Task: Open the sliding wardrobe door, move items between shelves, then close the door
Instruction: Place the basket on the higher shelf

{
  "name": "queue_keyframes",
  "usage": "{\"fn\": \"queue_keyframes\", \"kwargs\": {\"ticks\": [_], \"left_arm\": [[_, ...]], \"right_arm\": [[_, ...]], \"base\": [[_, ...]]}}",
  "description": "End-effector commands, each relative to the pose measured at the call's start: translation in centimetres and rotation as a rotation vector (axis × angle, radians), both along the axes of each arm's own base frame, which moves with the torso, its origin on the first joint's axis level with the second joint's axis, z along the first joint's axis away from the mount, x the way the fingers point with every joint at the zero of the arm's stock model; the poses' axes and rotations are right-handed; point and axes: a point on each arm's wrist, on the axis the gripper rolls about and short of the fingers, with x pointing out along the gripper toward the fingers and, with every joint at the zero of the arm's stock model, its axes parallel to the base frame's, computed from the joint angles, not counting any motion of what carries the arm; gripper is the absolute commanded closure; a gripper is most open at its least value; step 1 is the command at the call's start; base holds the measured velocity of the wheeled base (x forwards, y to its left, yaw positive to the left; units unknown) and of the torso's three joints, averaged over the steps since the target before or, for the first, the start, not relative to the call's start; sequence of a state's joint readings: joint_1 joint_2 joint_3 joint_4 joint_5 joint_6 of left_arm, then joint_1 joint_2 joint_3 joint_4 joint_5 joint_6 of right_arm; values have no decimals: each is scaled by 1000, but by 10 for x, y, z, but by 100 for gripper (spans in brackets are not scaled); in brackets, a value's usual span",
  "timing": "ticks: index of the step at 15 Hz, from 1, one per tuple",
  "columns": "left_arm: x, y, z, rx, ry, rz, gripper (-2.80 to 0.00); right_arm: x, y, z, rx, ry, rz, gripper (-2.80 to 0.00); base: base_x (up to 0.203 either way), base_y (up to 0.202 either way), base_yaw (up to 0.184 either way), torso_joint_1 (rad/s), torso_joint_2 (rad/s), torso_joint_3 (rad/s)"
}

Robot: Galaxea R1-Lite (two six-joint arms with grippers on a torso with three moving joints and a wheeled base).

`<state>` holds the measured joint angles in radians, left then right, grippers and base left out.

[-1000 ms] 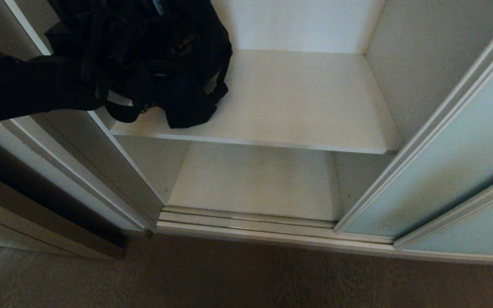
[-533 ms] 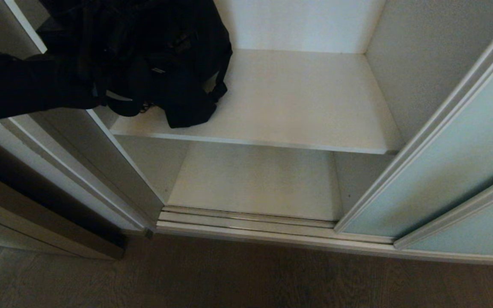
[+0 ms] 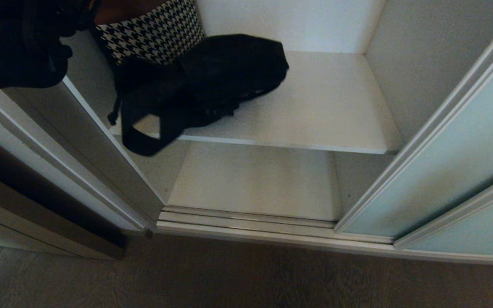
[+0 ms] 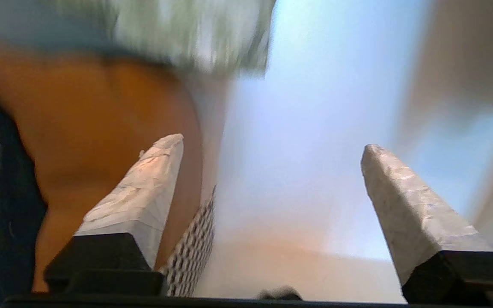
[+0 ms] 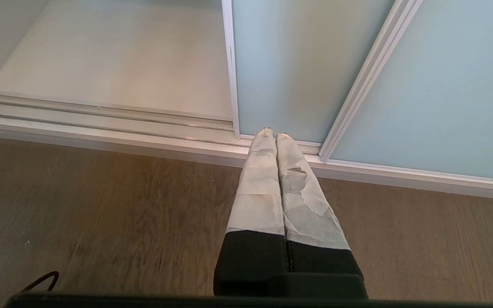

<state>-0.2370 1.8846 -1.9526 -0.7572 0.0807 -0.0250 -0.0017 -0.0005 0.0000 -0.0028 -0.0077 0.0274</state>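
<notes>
1. The black bag [image 3: 212, 81] is now released: where it was bunched at the left gripper [image 4: 272, 147] half a second ago, it is seen lying on the upper shelf [image 3: 328, 102], towards the shelf's left front corner.
2. The left gripper is found spread wide and empty in the left wrist view; nothing is caught between its fingers [image 4: 144, 188]. In the head view the left arm is drawn up to the top left corner, clear of the bag.
3. A houndstooth-patterned item [image 3: 156, 30], hidden before by the bag and arm, is now exposed at the shelf's back left corner, just behind the bag.
4. The bag's strap [image 3: 144, 137] is noted hanging over the shelf's front edge, near the left side wall.
5. Judgement: the transfer appears unfinished; the sliding wardrobe door [image 3: 456, 145] stands open at the right and remains to be closed. The hanging strap may snag it.
6. The right gripper [image 5: 272, 133] is pressed shut and parked low, near the door track.
7. Hard to make out: the left wrist view is smeared; the orange-brown mass beside the patterned item cannot be identified. The lower shelf [image 3: 250, 179] is partly cut off by the upper shelf.
</notes>
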Motion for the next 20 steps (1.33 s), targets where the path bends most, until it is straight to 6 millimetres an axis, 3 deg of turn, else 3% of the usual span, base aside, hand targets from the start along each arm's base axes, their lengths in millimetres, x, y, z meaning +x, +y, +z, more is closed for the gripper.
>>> {"fn": "queue_keyframes", "kwargs": {"ticks": [1,5,10,11,14,20], "left_arm": [[-14,-2,9,-2,-26,-7,-280],[33,-58,-46,-42,186,-18,-280],[41,-82,-77,-66,526,-64,-280],[36,-84,-81,-80,603,-83,-280],[-4,-68,-74,-52,797,-86,-280],[-51,-27,-176,193,1401,17,-280]], "right_arm": [[0,0,0,0,2,0,0],[0,0,0,0,2,1,0],[0,0,0,-1,2,0,0],[0,0,0,0,2,0,0],[0,0,0,0,2,0,0],[0,0,0,0,2,0,0]], "base": [[0,0,0,0,0,0],[0,0,0,0,0,0],[0,0,0,0,0,0],[0,0,0,0,0,0],[0,0,0,0,0,0],[0,0,0,0,0,0]]}}
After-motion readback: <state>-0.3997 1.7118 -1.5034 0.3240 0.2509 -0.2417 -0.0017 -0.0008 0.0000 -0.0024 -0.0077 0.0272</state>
